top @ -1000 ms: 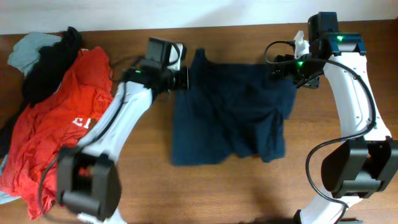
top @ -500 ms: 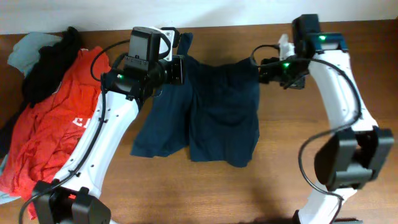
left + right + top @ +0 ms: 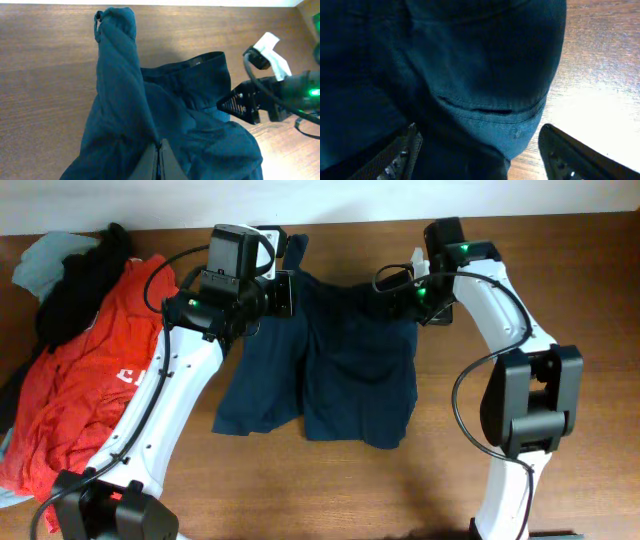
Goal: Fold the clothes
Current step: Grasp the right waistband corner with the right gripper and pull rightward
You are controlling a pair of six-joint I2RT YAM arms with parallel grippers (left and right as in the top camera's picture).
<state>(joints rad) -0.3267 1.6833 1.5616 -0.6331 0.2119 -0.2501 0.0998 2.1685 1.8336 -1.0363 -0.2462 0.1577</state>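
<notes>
So your left gripper (image 3: 159, 161) is clamped tight, with the tips pressed together right on a fold of the clothes (image 3: 350, 370), that one big navy piece. From the pinch, the fabric runs straight out ahead of that gripper as a twisted, rope-like ridge that ends in a bunched tip. The rest spreads off to the gripper's right, all wrinkly, with a dark waistband-looking edge facing your other arm.

Your right gripper (image 3: 480, 159) is spread wide and isn't holding anything as far as I can see. Its fingers (image 3: 400, 152) sit either side of a rounded lump of navy cloth that has a seam and a small slit across it. The cloth crowds up against one finger, and by the other there's a gap with bare table (image 3: 600, 75) showing.

From above, the two grippers are at the far edge of the garment, one at each end, and the cloth spreads out on the wood on the near side of both.

Well apart, out past the left gripper's outer side, a red shirt (image 3: 70, 410) and a black garment (image 3: 85, 280) are heaped together.
</notes>
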